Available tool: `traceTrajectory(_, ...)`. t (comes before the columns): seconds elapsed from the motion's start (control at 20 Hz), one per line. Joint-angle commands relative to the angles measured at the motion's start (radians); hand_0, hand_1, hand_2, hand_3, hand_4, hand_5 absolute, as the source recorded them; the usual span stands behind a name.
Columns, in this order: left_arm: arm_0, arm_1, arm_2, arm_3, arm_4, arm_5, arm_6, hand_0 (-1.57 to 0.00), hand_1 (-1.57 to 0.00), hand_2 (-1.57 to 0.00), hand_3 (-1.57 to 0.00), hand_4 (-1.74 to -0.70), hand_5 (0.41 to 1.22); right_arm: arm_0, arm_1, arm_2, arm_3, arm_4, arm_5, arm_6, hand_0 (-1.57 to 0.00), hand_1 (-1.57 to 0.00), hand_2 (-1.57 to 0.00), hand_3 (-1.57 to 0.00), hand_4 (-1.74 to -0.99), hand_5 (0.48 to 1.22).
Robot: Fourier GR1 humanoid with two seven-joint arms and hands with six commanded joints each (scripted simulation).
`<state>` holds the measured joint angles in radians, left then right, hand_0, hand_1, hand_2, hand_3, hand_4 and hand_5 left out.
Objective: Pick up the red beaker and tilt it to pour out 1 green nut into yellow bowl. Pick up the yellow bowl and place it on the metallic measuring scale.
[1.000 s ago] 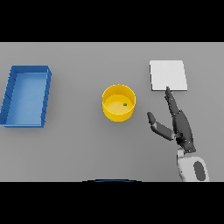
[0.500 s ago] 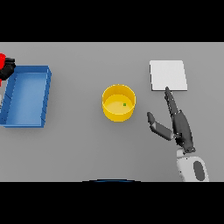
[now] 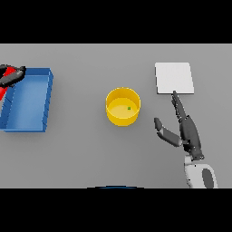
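right hand (image 3: 186, 130): dark, fingers straight and pointing toward 12 o'clock, thumb splayed toward 9 o'clock, holding nothing; fingertips just short of the near edge of the flat square metallic measuring scale (image 3: 174, 78), which lies at 12 o'clock from the hand. round yellow bowl (image 3: 123, 106): at 10 o'clock from the right hand, near the table centre, upright, with one small green nut (image 3: 129, 108) inside, right of its middle. grey table (image 3: 90, 149): bears all items. shallow blue rectangular tray (image 3: 27, 99): well apart at 9 o'clock from the bowl. left hand (image 3: 12, 75): dark, at the far left edge over the tray's far-left corner, closed round the red beaker (image 3: 3, 89), which is only partly in view.
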<state>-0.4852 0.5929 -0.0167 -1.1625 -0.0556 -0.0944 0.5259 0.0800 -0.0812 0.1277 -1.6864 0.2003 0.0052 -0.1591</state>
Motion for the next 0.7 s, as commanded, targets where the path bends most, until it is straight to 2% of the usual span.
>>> traceTrajectory(0.0, 0.002, 0.011, -0.014, 0.003, -0.012, -0.019, -0.002, -0.48, -0.44, -0.42, -0.43, -0.92, 0.651, -0.002, 0.007, 0.002, 0.0, -0.002, -0.002, 0.007, 0.0, 0.0, 0.0, 0.0, -1.155, 0.67)
traceTrajectory(0.2, -0.003, 0.02, -0.067, 0.02, -0.08, -0.026, 0.028, -0.2, -0.18, -0.17, -0.18, -0.81, 0.627, -0.016, 0.012, 0.014, 0.013, 0.037, -0.025, 0.02, 0.0, 0.0, 0.0, 0.0, -1.157, 0.665)
traceTrajectory(0.3, -0.014, 0.019, -0.066, 0.038, -0.096, -0.007, 0.014, -0.13, -0.11, -0.11, -0.11, -0.79, 0.627, -0.014, 0.004, 0.006, 0.015, 0.039, -0.029, 0.017, 0.0, 0.0, 0.0, 0.0, -1.157, 0.665)
traceTrajectory(0.35, -0.012, 0.016, -0.066, 0.036, -0.099, 0.005, -0.017, -0.1, -0.09, -0.09, -0.09, -0.78, 0.631, -0.014, 0.01, 0.012, 0.009, 0.045, -0.033, 0.02, 0.0, 0.0, 0.0, 0.0, -1.154, 0.657)
traceTrajectory(0.4, -0.012, 0.024, -0.056, 0.035, -0.094, 0.007, -0.036, -0.08, -0.07, -0.07, -0.07, -0.78, 0.631, -0.009, 0.003, 0.013, -0.003, 0.046, -0.029, 0.033, 0.0, 0.0, 0.0, 0.0, -1.144, 0.644)
traceTrajectory(0.45, -0.012, 0.011, -0.055, 0.03, -0.092, 0.02, -0.054, -0.06, -0.06, -0.06, -0.06, -0.78, 0.633, -0.023, -0.004, 0.023, 0.001, 0.089, -0.045, 0.087, 0.0, 0.0, 0.0, 0.0, -1.131, 0.631)
traceTrajectory(0.5, -0.011, 0.006, -0.05, 0.028, -0.084, 0.024, -0.073, -0.05, -0.05, -0.04, -0.05, -0.78, 0.635, -0.033, -0.015, 0.039, -0.008, 0.107, -0.033, 0.092, 0.0, 0.0, 0.0, 0.0, -1.115, 0.638)
traceTrajectory(0.55, -0.001, -0.001, -0.045, 0.008, -0.072, 0.029, -0.09, -0.04, -0.04, -0.03, -0.04, -0.78, 0.644, -0.041, -0.04, 0.05, -0.007, 0.115, -0.005, 0.07, 0.0, 0.0, 0.0, 0.0, -1.087, 0.649)
traceTrajectory(0.65, 0.007, -0.012, -0.04, -0.009, -0.058, 0.037, -0.095, -0.03, -0.02, -0.02, -0.02, -0.79, 0.657, -0.087, -0.098, 0.077, 0.002, 0.148, 0.054, 0.062, 0.0, 0.0, 0.0, 0.0, -1.088, 0.665)
